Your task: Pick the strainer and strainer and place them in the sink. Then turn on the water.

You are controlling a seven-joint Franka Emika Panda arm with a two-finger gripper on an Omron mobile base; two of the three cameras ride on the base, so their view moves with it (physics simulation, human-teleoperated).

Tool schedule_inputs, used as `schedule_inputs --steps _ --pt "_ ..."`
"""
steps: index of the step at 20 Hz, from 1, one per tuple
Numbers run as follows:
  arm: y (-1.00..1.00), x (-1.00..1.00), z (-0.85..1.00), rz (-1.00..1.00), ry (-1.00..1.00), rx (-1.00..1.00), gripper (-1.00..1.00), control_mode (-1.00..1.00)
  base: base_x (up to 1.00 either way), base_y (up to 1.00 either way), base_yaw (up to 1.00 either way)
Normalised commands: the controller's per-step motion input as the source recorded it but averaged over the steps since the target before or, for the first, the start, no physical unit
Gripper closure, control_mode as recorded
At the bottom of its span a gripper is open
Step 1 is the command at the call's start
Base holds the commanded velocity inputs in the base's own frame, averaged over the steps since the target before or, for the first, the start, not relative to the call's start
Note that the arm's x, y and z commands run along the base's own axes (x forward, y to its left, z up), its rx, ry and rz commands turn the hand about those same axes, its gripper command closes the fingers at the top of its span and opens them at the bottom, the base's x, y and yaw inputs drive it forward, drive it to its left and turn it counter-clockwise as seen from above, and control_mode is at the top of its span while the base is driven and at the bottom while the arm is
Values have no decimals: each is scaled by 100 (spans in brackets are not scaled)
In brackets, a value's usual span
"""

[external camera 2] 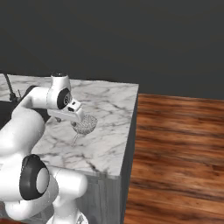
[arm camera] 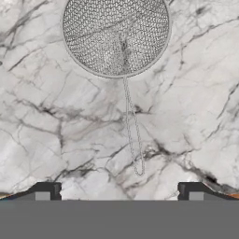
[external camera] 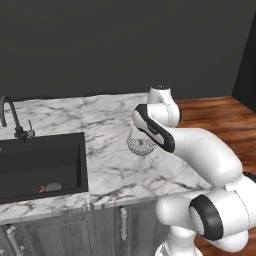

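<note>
Strainer (arm camera: 115, 36) lies on the marble counter (external camera: 107, 125), well to the right of the sink (external camera: 42, 165), bowl away from the arm w/ its thin wire handle (arm camera: 132, 130) pointing back toward the gripper (arm camera: 120, 191). Gripper hangs above the handle end, jaws spread wide w/ nothing between them. Something small, grey and orange, sits in the sink's near right corner (external camera: 50, 188), poss. the other strainer, too small to tell.

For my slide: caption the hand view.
Open gripper above a wire-mesh strainer lying on the marble counter, handle toward the fingertips.
</note>
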Motion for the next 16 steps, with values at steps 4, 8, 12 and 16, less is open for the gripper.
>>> schedule_inputs --steps 4,8,12,16 --pt "3 46 -28 -2 6 0 -100 -100 0 0 0" --pt "0 33 -29 -1 3 0 -100 -100 0 0 0" --pt "0 14 -32 0 1 0 -100 -100 0 0 0" --pt "-3 1 -39 0 2 0 -100 -100 0 0 0"
